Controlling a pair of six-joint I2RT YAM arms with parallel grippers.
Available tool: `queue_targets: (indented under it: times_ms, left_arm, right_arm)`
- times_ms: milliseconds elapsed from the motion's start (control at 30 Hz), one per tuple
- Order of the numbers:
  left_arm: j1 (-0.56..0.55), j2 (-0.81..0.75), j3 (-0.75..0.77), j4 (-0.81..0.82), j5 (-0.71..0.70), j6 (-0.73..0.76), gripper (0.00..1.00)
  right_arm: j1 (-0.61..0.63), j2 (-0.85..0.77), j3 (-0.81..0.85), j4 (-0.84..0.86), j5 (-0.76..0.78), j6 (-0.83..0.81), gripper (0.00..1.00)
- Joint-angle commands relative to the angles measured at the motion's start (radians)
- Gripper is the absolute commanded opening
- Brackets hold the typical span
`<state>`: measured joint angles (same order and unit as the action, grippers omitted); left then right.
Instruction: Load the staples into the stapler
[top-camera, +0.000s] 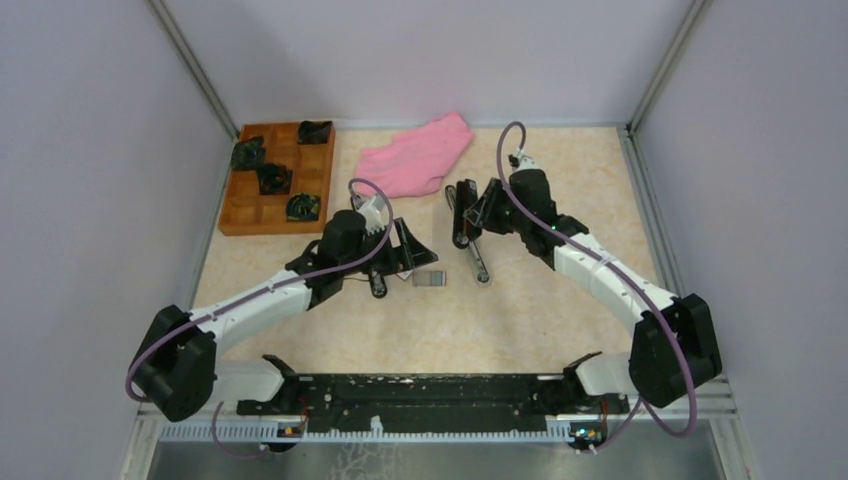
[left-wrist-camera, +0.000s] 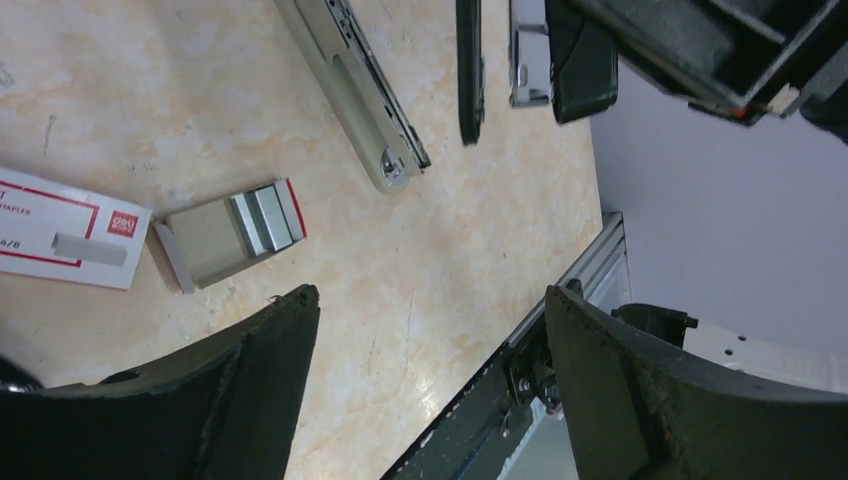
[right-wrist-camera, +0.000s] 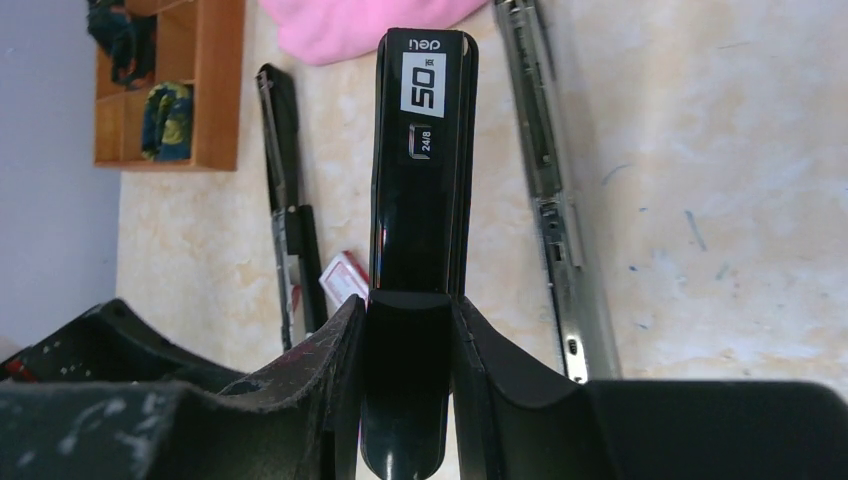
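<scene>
Plainly, staples (left-wrist-camera: 262, 217) lie in carton (left-wrist-camera: 200, 247); left end effector (left-wrist-camera: 430, 300) gapes empty, right end effector (right-wrist-camera: 408, 310) clamps stapler (right-wrist-camera: 420, 170).

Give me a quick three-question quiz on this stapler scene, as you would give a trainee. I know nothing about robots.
1. True or false: the left gripper is clamped on the staples.
2. What does the right gripper hold? A the staples; B the stapler; C nothing.
3. What colour is the crumpled cloth?
Key: 1 false, its jaws stand open with nothing between them; 2 B; 3 pink.
</scene>
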<state>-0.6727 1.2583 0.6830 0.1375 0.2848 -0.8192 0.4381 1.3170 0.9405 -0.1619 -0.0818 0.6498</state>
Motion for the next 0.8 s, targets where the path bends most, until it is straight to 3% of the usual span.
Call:
queue_targets:
  times_ms: [0, 400, 767]
  left_arm:
    - [-0.012, 0.034, 0.055, 0.045, -0.009, -0.004, 0.86]
    - [-0.018, 0.104, 0.104, 0.036, -0.072, -0.014, 0.58]
    - [-0.017, 0.129, 0.113, 0.012, -0.123, -0.040, 0.36]
  right_arm:
    - [0.063, -0.053, 0.016, 0.179, -0.002, 0.023, 0.00]
    - [0.195, -0.038, 0.025, 0.234, 0.045, 0.020, 0.00]
    - [0.225, -0.038, 0.018, 0.266, 0.022, 0.025, 0.00]
